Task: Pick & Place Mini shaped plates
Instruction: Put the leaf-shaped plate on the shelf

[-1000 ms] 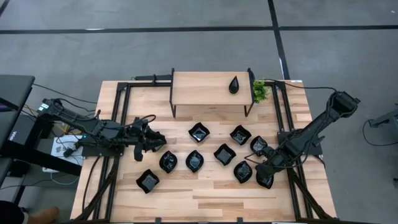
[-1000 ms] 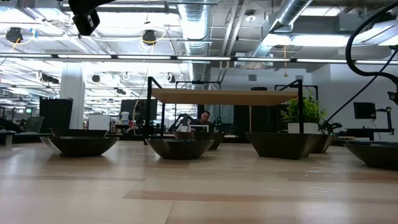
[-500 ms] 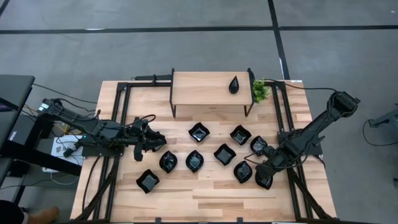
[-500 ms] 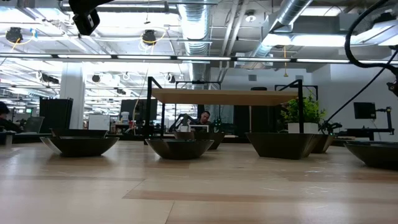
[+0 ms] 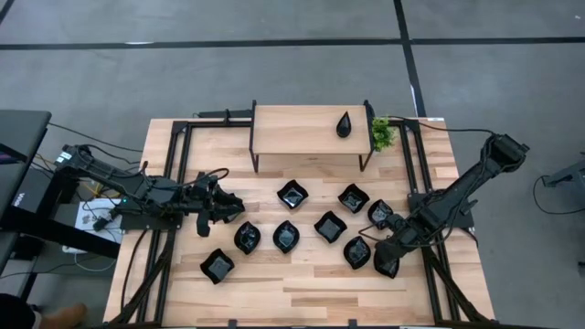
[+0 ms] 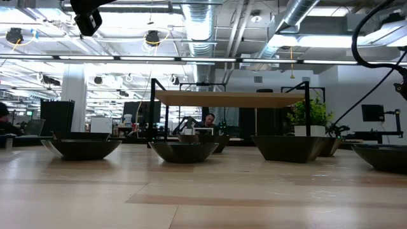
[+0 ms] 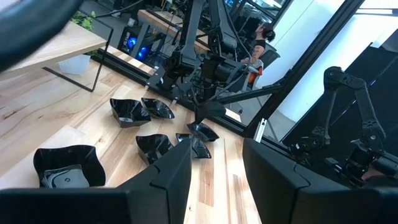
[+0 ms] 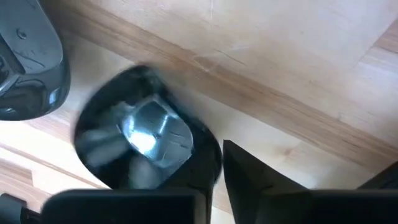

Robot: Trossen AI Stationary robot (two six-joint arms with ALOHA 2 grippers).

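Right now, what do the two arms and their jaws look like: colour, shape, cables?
Both arms are dark, nearly black, built of slim jointed segments. The left arm carries loose black cables looping near its wrist. The right arm has a boxy shoulder block and a cable running along it. The left gripper has matte black, flat, angular jaws; the right gripper looks the same.

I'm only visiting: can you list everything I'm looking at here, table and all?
mini shaped plates: ten, glossy black, nine on the table, one teardrop on the shelf
shelf: one, pale wood on black legs, at the table's far edge
plant: one, green, beside the shelf's right end
table: one, pale wood
people: at least two, dark, in the room behind the table
left gripper: one, black, open, over the table's left side
right gripper: one, black, at the plate nearest the table's right edge
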